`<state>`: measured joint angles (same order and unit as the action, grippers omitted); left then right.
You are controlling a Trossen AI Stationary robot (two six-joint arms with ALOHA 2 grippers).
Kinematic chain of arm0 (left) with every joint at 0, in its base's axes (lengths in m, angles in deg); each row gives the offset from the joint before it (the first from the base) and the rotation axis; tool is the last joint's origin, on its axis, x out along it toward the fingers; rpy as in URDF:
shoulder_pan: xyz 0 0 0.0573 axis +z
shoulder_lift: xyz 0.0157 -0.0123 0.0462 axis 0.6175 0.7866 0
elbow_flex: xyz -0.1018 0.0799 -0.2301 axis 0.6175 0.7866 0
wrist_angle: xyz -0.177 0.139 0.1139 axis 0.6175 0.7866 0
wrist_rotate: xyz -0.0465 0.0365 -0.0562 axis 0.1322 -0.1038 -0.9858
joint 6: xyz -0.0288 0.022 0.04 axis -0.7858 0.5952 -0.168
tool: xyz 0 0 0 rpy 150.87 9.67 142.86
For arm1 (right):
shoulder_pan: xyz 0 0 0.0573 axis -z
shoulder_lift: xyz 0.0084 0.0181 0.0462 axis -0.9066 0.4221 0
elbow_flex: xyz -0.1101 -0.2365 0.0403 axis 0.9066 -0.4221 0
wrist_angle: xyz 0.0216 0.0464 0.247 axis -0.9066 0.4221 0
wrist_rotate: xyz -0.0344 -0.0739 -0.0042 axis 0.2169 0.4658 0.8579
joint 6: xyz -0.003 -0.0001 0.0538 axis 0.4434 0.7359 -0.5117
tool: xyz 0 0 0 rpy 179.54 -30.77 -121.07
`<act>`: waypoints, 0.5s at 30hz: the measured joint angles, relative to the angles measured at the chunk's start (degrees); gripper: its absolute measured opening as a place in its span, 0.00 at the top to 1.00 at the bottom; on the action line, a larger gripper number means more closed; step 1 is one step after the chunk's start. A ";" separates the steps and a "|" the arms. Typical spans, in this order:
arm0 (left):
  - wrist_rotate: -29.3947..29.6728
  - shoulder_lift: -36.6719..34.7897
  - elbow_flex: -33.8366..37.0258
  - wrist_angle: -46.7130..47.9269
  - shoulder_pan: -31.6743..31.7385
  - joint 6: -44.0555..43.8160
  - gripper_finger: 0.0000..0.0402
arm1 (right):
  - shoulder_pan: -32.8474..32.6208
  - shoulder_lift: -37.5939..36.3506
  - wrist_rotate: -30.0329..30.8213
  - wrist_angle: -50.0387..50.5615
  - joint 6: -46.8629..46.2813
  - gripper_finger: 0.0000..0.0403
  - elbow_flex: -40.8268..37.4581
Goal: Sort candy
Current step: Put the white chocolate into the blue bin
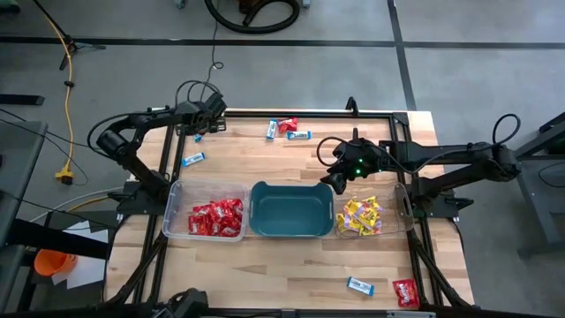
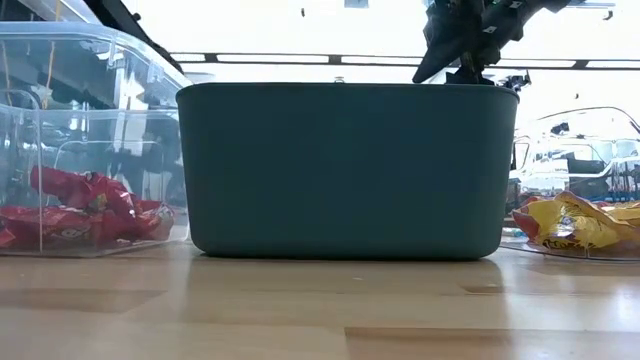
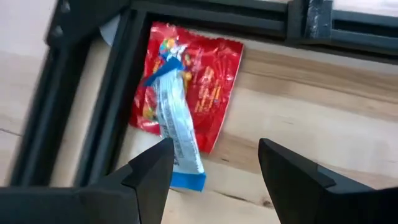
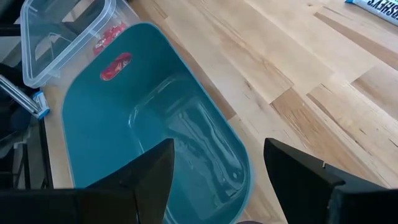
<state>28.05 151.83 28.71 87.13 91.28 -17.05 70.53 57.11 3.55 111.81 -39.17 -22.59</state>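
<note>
My left gripper [image 1: 207, 117] is open over the table's far left corner. In the left wrist view, my left gripper [image 3: 214, 168] hovers above a red packet [image 3: 211, 81] with a blue-and-white packet [image 3: 175, 127] lying across it, both flat on the wood beside the black frame. My right gripper [image 1: 340, 170] is open and empty above the far right rim of the teal tub [image 1: 287, 212]; the right wrist view shows my right gripper [image 4: 217, 168] over the teal tub [image 4: 155, 124]. Loose packets lie near the far edge [image 1: 281, 129] and the near edge [image 1: 359, 285].
A clear bin of red packets [image 1: 214, 218] stands left of the tub, and a clear bin of yellow packets [image 1: 360, 216] stands right of it. A blue-and-white packet [image 1: 192, 159] lies beyond the red bin. A red packet [image 1: 405, 291] sits near the table's near right corner.
</note>
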 joint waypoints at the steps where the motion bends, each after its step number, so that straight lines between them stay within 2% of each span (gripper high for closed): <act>1: -0.09 -0.06 0.84 -0.90 0.12 -1.20 0.45 | 0.00 0.00 0.00 0.00 0.00 0.40 0.00; 10: 3.18 0.02 1.76 -5.09 0.22 -5.85 0.45 | -0.34 0.02 0.03 0.00 -0.61 0.40 0.00; 15: 3.21 0.01 1.76 -2.87 -0.22 -8.67 0.47 | -0.81 0.02 0.02 -0.04 -0.55 0.40 0.00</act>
<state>31.26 151.85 30.48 84.27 91.06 -25.72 69.72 57.13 3.57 111.77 -39.72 -22.59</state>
